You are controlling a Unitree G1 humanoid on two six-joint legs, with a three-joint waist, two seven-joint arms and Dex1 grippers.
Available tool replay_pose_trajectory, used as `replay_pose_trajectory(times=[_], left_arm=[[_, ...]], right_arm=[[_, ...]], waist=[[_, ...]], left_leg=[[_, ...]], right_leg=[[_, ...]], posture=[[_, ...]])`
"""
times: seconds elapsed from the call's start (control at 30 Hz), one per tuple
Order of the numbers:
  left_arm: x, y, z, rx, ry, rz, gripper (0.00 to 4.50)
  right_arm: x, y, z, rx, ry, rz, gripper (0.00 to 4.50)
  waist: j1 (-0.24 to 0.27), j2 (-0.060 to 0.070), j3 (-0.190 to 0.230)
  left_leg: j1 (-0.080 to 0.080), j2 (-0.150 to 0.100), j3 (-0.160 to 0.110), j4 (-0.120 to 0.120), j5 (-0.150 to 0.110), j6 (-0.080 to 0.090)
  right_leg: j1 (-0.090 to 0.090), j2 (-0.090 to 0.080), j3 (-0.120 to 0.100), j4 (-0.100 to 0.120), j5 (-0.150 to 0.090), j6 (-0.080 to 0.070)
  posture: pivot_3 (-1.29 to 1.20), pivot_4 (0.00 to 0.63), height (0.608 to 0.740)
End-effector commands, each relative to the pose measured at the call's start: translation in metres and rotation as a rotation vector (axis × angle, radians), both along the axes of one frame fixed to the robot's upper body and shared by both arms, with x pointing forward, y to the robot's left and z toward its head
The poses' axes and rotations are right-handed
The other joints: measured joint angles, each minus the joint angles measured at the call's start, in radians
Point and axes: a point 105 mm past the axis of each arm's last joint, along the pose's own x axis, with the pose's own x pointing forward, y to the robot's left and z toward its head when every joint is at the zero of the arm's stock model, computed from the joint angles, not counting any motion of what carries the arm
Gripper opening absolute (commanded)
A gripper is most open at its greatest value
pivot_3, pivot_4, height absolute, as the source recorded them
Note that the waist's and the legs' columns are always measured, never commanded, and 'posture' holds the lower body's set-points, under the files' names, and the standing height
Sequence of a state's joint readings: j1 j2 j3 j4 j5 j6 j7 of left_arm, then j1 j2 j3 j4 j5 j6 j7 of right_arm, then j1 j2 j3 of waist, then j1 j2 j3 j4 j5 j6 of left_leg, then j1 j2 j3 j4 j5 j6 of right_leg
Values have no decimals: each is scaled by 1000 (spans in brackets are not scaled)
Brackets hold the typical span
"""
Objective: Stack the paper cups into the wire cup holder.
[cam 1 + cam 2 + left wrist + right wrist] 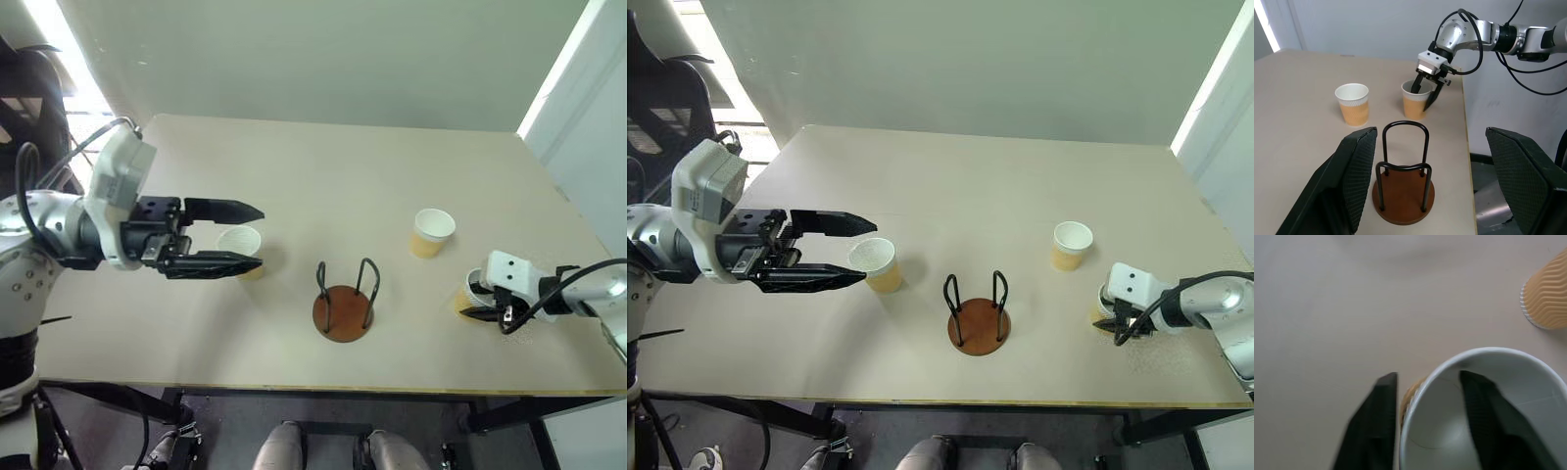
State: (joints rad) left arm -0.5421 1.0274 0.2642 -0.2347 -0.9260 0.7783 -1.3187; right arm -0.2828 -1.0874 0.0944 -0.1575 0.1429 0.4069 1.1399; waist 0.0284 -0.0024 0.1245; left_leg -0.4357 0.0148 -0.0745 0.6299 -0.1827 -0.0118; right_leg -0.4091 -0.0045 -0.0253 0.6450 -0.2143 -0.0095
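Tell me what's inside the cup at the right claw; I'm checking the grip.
One black finger of the right claw is inside the cup; the other is outside its wall. The white bottom shows bare beside the finger; what lies under the finger is covered.

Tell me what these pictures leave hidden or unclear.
- Head views: the right pincer covers most of the nearest cup.
- Right wrist view: that cup's lower part is cut off by the picture edge; whether the fingers actually pinch its wall is unclear.
- Left eye view: the left pincer overlaps the left cup.
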Motion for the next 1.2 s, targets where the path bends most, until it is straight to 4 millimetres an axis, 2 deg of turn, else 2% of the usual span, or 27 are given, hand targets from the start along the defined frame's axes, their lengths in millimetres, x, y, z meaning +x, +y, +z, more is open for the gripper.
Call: replay_pose_trajectory(times=[0.03,0.07,0.1,0.33,0.4,0.5,0.6,0.73,0.9,1.03,1.2], left_arm=[[-5,2,9,3,-47,9,3823],[-4,3,9,3,-47,11,3823],[-4,3,9,3,-47,13,3823],[-2,9,9,13,-47,32,3823],[0,16,6,27,-36,57,3823],[4,29,-6,68,-2,103,3823],[8,37,-14,86,17,132,3823],[9,48,-27,137,42,163,3823],[7,50,-25,124,34,167,3823],[4,51,-26,121,32,176,3823],[2,50,-27,118,31,183,3823]], right_arm=[[2,-2,10,-18,-38,9,470],[2,-3,11,-22,-40,12,116],[1,-4,14,-27,-44,14,22],[-8,0,51,-34,-98,78,22],[-14,12,73,-4,-133,137,22],[-20,49,110,114,-217,265,22],[-28,81,130,218,-249,378,22],[-31,118,152,326,-290,500,22],[-38,154,153,403,-248,608,22],[-39,169,141,412,-206,639,22],[-33,179,124,388,-169,643,22]], waist=[[0,0,0],[0,0,0],[0,0,0],[-1,1,1],[-1,2,1],[-12,3,1],[-16,2,1],[-16,2,1],[-8,2,1],[-8,2,1],[-10,2,1]], left_leg=[[0,0,0,0,0,0],[0,0,0,0,-1,-1],[0,0,0,0,-1,-2],[0,0,0,0,-3,-5],[0,0,0,0,-3,-6],[0,0,0,-1,-3,-5],[0,1,0,-1,-1,-3],[0,1,-1,-1,-2,-1],[-1,1,-2,-1,-3,1],[-2,1,-2,-1,-5,0],[-1,1,-2,-1,-6,-3]], right_leg=[[0,0,0,0,0,0],[0,0,0,0,0,0],[0,0,0,0,0,0],[0,0,0,0,-2,-2],[0,0,0,0,-3,-3],[-1,0,0,0,-3,-4],[-1,2,0,0,-6,-3],[-2,2,1,0,-9,-11],[-4,2,0,1,-10,-14],[-5,2,0,2,-10,-15],[-6,2,0,3,-8,-18]], posture=[[0,150,740],[0,150,740],[0,150,740],[0,150,740],[0,150,740],[0,150,740],[0,150,740],[0,150,740],[0,150,740],[0,150,740],[0,150,740]])
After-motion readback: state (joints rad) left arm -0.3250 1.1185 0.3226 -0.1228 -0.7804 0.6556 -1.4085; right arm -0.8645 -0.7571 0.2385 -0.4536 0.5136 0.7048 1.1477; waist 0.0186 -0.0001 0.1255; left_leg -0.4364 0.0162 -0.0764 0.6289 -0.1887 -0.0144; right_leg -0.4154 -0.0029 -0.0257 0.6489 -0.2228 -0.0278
